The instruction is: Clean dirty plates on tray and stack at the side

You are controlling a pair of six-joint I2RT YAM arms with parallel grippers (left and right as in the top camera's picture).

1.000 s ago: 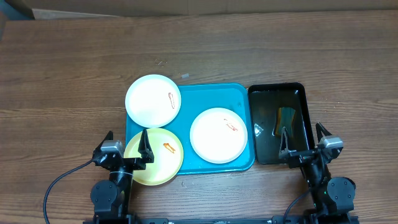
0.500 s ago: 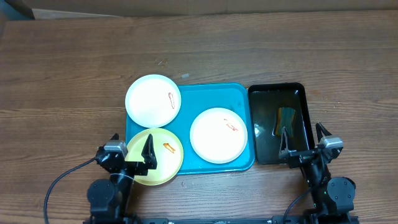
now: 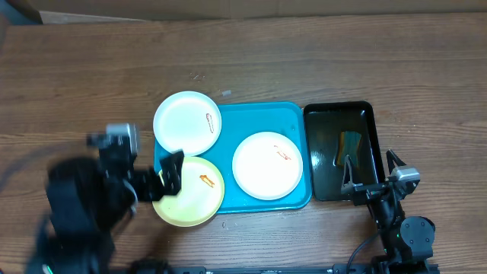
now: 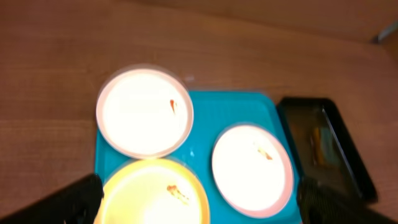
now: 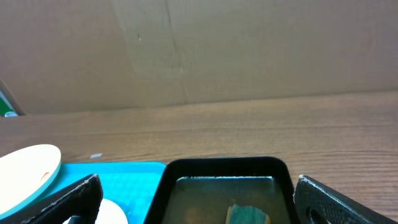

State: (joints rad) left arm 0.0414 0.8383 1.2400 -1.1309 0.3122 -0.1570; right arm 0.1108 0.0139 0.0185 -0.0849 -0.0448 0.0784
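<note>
Three plates, centre frame: white plate (image 3: 187, 123) overhangs the blue tray (image 3: 259, 116) at its upper-left corner, yellow plate (image 3: 192, 194) hangs off its lower-left edge, second white plate (image 3: 268, 165) lies fully on it. The left gripper (image 4: 199, 188) is blurred, jaws apart, by the yellow plate's left edge. The right gripper (image 3: 370, 173) has jaws apart, at the black tray's (image 3: 323, 122) lower right.

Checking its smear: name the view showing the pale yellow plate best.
Overhead: the pale yellow plate shows almost whole, smear sharp. Left wrist view crops its near edge and glares; right wrist view misses it.
</note>
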